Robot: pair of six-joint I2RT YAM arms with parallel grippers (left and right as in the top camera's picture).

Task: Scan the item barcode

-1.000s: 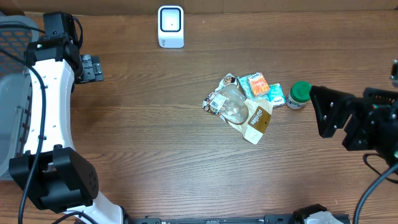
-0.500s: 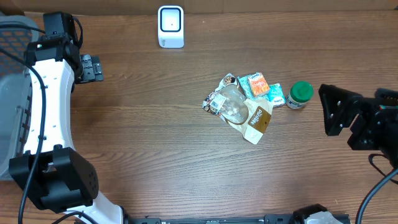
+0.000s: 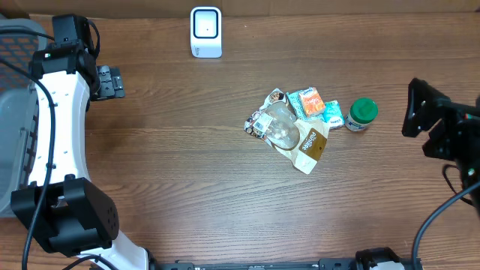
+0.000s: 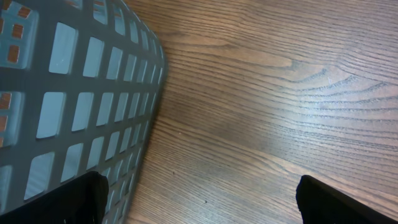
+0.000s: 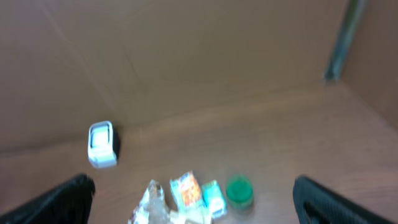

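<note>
**While both grippers gape empty, the items sit heaped mid-desk**

As we look down on the brown desk (image 3: 172, 172), we find the items (image 3: 296, 124) huddled right of centre. They include a crinkled clear bag with a tan label, an orange-and-teal packet (image 3: 309, 102), a smaller teal packet (image 3: 333, 114) and a green-lidded jar (image 3: 361, 114) at the right end. We see a small printed white patch at the heap's left edge, too small to read. The white scanner (image 3: 205, 31) stands well apart at the far edge. The left gripper (image 4: 199, 198) is spread wide, empty, beside the grey basket (image 4: 62, 93). The right gripper (image 3: 417, 109) is equally wide and holds nothing, just right of the jar.
</note>
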